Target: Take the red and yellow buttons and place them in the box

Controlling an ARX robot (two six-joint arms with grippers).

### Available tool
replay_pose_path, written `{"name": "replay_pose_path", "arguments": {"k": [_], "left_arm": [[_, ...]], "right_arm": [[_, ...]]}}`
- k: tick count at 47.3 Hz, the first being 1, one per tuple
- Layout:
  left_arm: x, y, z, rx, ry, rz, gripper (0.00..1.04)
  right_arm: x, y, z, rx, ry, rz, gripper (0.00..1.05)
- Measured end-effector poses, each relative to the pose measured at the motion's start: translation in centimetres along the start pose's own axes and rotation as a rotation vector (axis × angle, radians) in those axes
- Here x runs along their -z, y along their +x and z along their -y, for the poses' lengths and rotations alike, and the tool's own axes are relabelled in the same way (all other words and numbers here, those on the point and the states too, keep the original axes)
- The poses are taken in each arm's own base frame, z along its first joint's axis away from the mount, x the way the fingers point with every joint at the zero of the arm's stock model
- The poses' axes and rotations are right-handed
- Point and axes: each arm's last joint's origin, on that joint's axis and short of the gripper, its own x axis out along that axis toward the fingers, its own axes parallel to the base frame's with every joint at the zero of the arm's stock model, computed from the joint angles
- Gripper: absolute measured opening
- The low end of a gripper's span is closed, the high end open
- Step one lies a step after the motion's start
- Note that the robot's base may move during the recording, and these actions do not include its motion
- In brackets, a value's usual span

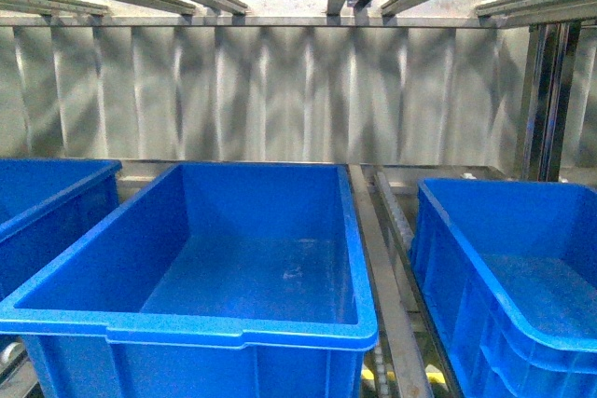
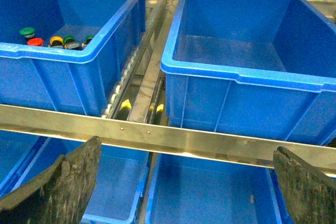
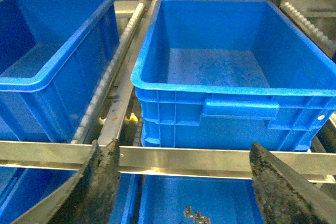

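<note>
Likely light, rigid, slick-capped: red and yellow buttons; pinch body under cap. Spread, empty: left fingers, right fingers.

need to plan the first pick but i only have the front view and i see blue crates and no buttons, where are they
Observer: In the left wrist view, a red button and a yellow button lie among green-capped ones in a corner of a crate. It looks like your leftmost one.
Operator: is either gripper holding anything
Observer: No. The left gripper and the right gripper are both open and empty.
Operator: anything in the crate on my right
Observer: The right wrist view shows that ribbed crate with nothing inside.
</note>
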Motion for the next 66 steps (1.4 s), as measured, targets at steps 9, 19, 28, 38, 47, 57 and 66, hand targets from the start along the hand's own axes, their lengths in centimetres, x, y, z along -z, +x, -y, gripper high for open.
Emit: {"name": "replay_pose_path", "arguments": {"k": [9,19,28,38,47,57,66], "left_arm": [[-0.01,0.0,0.0,0.0,0.0,0.0,0.97],[0.0,0.0,0.0,0.001,0.0,0.0,0.97],[0.0,0.0,-0.01,0.0,0.0,0.0,0.97],[0.0,0.0,-0.01,0.0,0.0,0.0,0.97],[-0.01,0.0,-0.01,-0.001,0.0,0.0,0.97],[0.0,0.0,-0.03,-0.009,0.0,0.0,0.97],[0.0,0.0,-0.02,-0.003,0.0,0.0,0.97]], "right_arm": [[0.0,0.0,0.0,0.0,0.0,0.0,0.99],[0.0,0.0,0.0,0.002,0.0,0.0,0.98],[-0.01,-0.01,0.01,0.004,0.0,0.001,0.98],[-0.01,-0.01,0.0,0.002,0.0,0.001,0.98],[0.0,-0.01,-0.01,-0.002,0.0,0.0,0.98],[-0.01,-0.01,-0.02,-0.009,0.0,0.001,0.98],[0.02,0.0,0.0,-0.003,0.0,0.0,0.98]]}}
